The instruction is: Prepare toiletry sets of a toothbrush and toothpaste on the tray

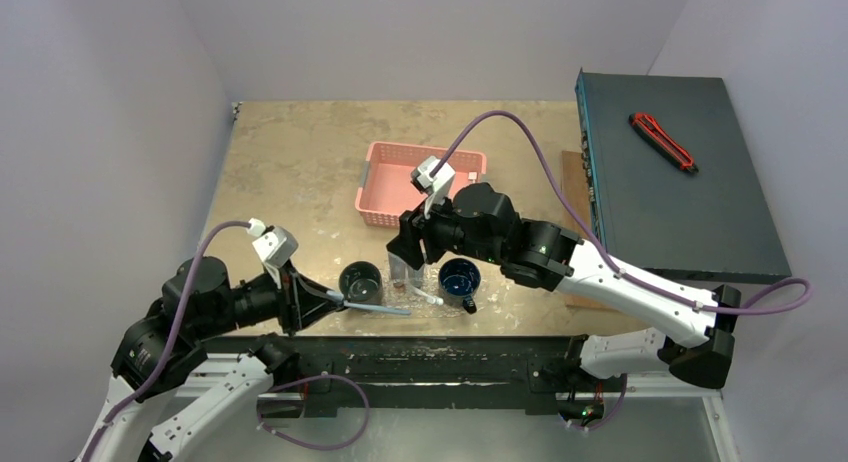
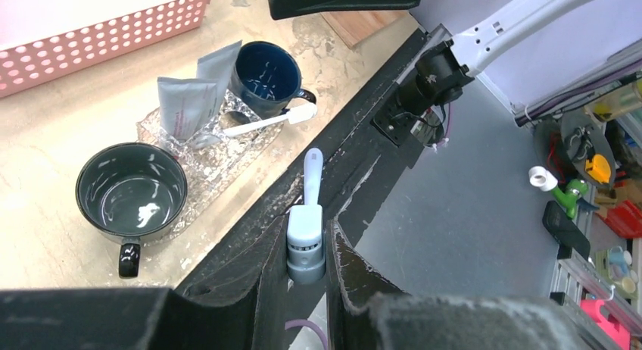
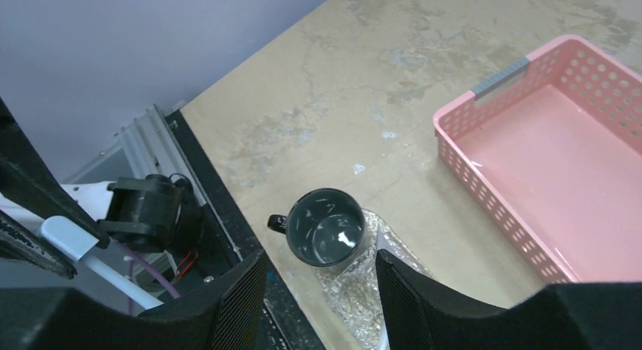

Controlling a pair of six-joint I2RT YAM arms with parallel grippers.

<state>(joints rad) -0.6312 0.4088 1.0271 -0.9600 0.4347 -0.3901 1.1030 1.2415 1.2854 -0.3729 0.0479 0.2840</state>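
My left gripper [image 1: 322, 300] is shut on a pale white-bluish toothbrush [image 2: 306, 232], holding it level over the table's near edge, handle pointing at the tray. The see-through embossed tray [image 2: 198, 162] lies between the two mugs. On it, two silver-grey tubes [image 2: 188, 106] lean upright and a second toothbrush [image 2: 265, 123] lies flat. My right gripper [image 1: 408, 260] hovers above the tray, jaws partly open and empty. In the right wrist view the tray [image 3: 356, 289] lies below the fingers [image 3: 242, 304], with a tube tip beside the right one.
A dark mug [image 1: 360, 280] stands at the tray's left end and a blue mug [image 1: 460, 277] at its right end. An empty pink mesh basket [image 1: 420, 182] sits behind them. A dark box [image 1: 680, 182] with a red cutter [image 1: 662, 142] stands at the right.
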